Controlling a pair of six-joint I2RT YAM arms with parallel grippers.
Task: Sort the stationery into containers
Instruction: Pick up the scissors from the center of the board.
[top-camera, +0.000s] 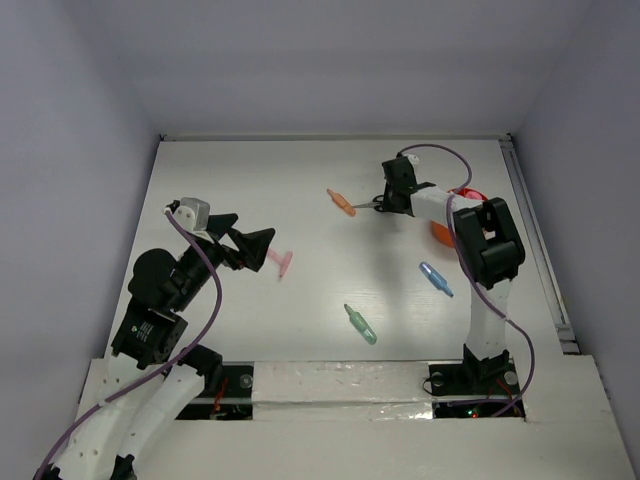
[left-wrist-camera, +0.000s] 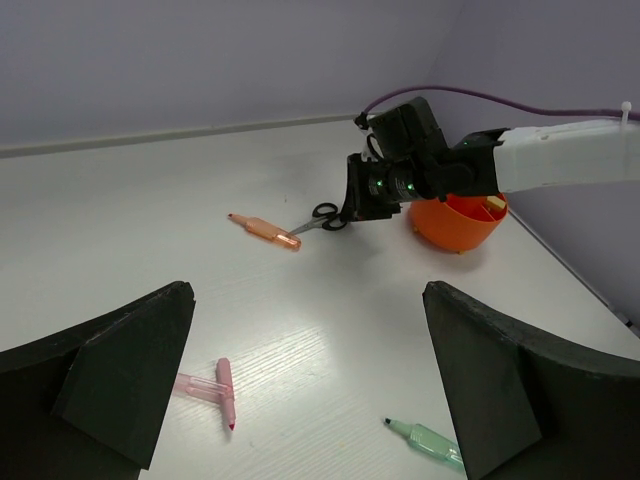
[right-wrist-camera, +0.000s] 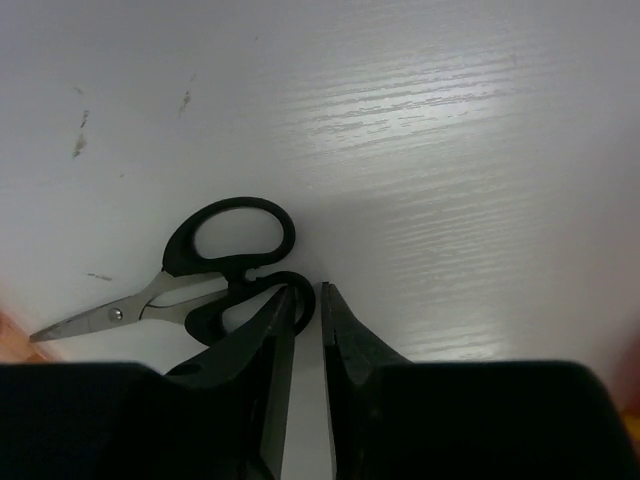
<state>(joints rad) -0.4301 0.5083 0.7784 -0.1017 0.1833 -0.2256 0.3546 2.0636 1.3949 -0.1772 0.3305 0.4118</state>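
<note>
While the right gripper (right-wrist-camera: 308, 292) shows its jaws nearly pressed together, just a sliver of bench between them, the tips sit right at the smaller loop of the small black-handled steel scissors (right-wrist-camera: 240, 270). Nipping its rim or merely touching it, I cannot tell. The scissors lie flat on the white wood-grain bench (left-wrist-camera: 150, 230), blade tip close to a stubby orange marker (left-wrist-camera: 268, 230), with the round bright orange bowl (left-wrist-camera: 455, 225) just behind the arm. The left gripper (left-wrist-camera: 308, 292) hovers, jaws spread wide, nothing in them. The danger, I'd say: so thin a hold lets the scissors swivel or drop short of the bowl, or the blade sweeps the marker. No readable writing anywhere.
</note>
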